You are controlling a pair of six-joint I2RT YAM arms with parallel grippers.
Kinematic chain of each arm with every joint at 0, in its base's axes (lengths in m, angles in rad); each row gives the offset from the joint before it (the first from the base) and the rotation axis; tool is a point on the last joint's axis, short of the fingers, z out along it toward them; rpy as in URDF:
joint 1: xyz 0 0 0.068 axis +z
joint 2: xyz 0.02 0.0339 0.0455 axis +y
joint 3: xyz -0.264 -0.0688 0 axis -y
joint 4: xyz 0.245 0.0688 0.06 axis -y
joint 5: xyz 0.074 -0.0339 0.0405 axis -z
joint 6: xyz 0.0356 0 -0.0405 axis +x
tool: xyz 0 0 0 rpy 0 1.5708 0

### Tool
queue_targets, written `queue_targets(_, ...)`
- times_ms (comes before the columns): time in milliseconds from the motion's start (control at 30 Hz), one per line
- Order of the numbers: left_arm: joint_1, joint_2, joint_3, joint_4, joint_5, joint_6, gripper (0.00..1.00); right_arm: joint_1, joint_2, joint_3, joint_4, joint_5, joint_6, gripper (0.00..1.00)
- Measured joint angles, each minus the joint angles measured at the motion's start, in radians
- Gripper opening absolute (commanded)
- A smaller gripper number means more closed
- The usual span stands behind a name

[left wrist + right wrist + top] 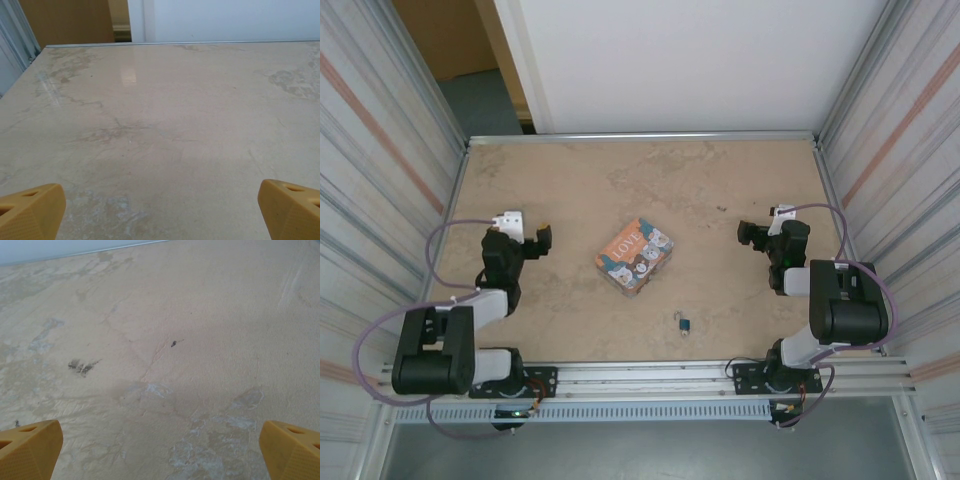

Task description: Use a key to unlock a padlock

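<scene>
the padlock (684, 323) is a tiny dark lump with a teal tint, far smaller than the fingers of either pincer. it reads as a short blocky body, and finer detail is too small to make out; whether a key sits in it cannot be told. it lies on the beige, marble-veined table (720, 180), in the span between the two pincers but nearer the arm bases than either. it is closer to the right pincer (752, 235) than to the left pincer (540, 241), and well apart from both.

the left pincer stands spread wide with nothing in it. in its wrist view the yellow fingertips (31, 210) sit at the bottom corners with bare tabletop between them. the right pincer is likewise spread wide and holds nothing, its yellow fingertips (290, 450) far apart over bare table with a few small dark marks.

an orange-and-teal box (634, 254) printed with "love" and cartoon animals rests roughly midway between the pincers. it sits a little nearer the bases than their tips, and the padlock lies near it on the base side, toward the right pincer — not touching it.
</scene>
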Motion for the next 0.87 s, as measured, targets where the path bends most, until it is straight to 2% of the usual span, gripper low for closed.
queue_targets(233, 0.007, 0.197, -0.015, 0.148, 0.026, 0.0, 0.99, 0.0, 0.0, 0.0, 0.0, 0.0, 0.0, 0.99)
queue_targets(500, 0.018, 0.199, 0.075, 0.082, 0.026, 0.0, 0.99, 0.0, 0.0, 0.0, 0.0, 0.0, 0.0, 0.99)
queue_targets(867, -0.013, 0.201, 0.096, 0.009, 0.026, 0.02, 0.99, 0.0, 0.0, 0.0, -0.001, 0.003, 0.0, 0.99)
